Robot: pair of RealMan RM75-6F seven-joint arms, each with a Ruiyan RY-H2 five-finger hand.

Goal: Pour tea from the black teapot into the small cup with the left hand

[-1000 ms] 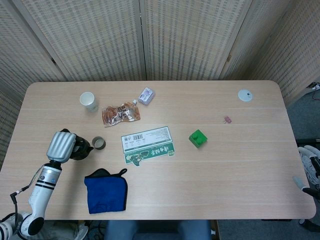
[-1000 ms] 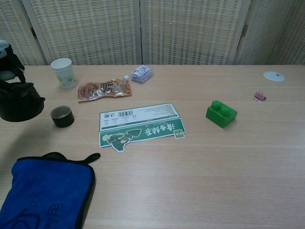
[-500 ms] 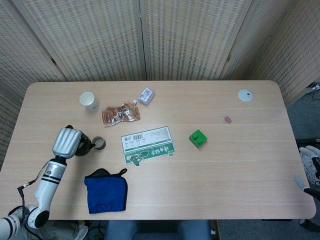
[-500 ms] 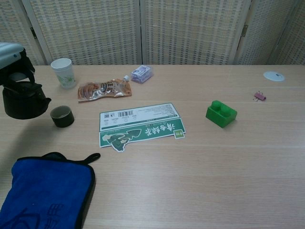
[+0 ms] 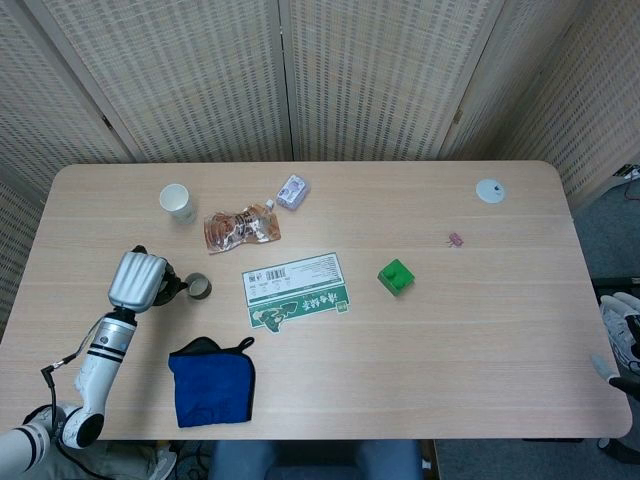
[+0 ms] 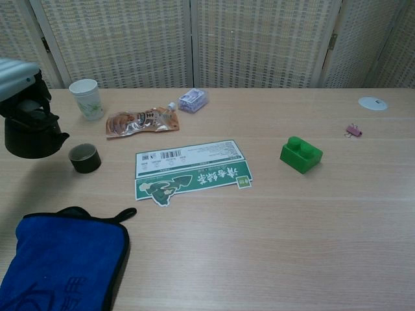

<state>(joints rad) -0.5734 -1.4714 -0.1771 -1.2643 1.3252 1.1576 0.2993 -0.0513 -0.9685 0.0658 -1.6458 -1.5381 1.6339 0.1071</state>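
Note:
My left hand (image 5: 138, 280) holds the black teapot (image 6: 29, 136) by its top handle, just left of the small dark cup (image 6: 84, 157). In the chest view the pot hangs a little above the table, roughly upright, its spout pointing right toward the cup. From the head view the hand's silver back covers most of the teapot (image 5: 172, 292), and the small cup (image 5: 198, 286) stands right beside it. A white part of the right hand (image 5: 622, 335) shows at the right edge, above table level; its fingers are unclear.
A white paper cup (image 5: 177, 202), a snack pouch (image 5: 240, 228) and a purple packet (image 5: 293, 190) lie behind the cup. A green-white card (image 5: 296, 290) and a green block (image 5: 396, 276) sit mid-table. A blue cloth (image 5: 212, 385) lies at the front edge.
My left hand has carried the teapot right and away from me, closer to the small cup. The cup has stayed put.

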